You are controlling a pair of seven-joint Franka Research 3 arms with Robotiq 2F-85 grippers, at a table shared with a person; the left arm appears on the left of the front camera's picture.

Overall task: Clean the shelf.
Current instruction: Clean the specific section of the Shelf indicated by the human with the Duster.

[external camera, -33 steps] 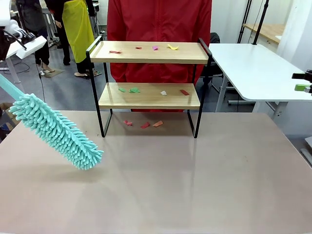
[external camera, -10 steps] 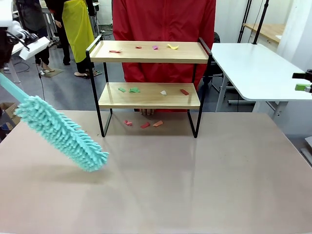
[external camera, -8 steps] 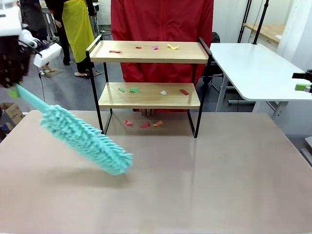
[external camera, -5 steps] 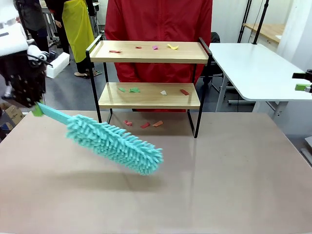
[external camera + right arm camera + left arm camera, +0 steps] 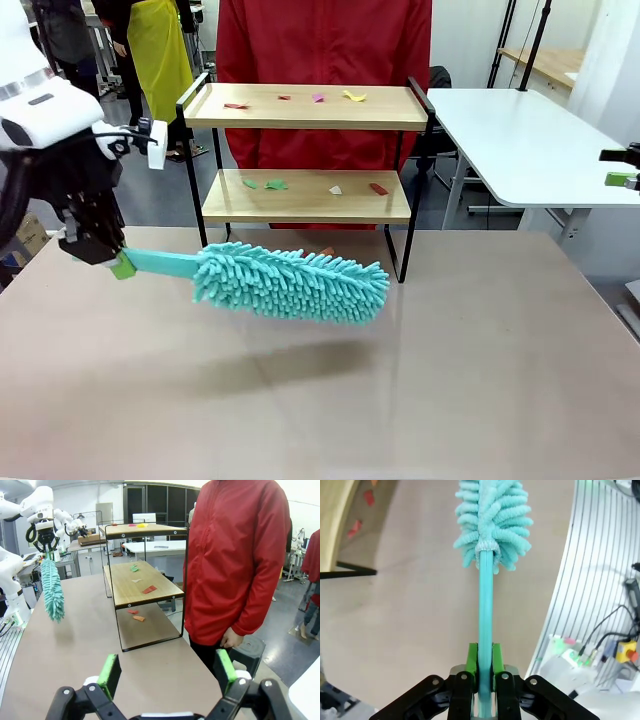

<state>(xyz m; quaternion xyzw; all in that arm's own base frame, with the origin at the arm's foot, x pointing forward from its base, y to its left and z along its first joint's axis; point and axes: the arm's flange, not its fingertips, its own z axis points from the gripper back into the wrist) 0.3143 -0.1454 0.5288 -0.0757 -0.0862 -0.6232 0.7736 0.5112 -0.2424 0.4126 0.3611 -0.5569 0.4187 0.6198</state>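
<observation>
Gripping the teal duster (image 5: 290, 283) at the very end of its handle, the left gripper (image 5: 118, 264) has its green pads (image 5: 473, 656) clamped flat on both sides of the stick. My read is that the end grip is there for reach, so the arm stays clear of the frame while the fluffy head does the work. The head hangs roughly level above the table (image 5: 480, 380), not touching it. That attitude looks suited to sweeping along a board rather than poking at it. The shelf (image 5: 300, 213) stands at the far middle of the table with a person (image 5: 320, 40) in red right behind it. Coloured scraps (image 5: 318, 98) lie on both boards and on the table under the lower one, so nothing looks cleaned yet. From the left jaws, the shelf sits farther back and off to the right, with the gripper nearer than its left post. The head crosses in front of the lower tier without touching it. In the left wrist view the shelf sits in the upper left corner, off the duster's axis — it points along the shelf front, not into it. The right gripper (image 5: 167, 672) is spread wide and empty, well apart from the shelf and facing it from the side.
</observation>
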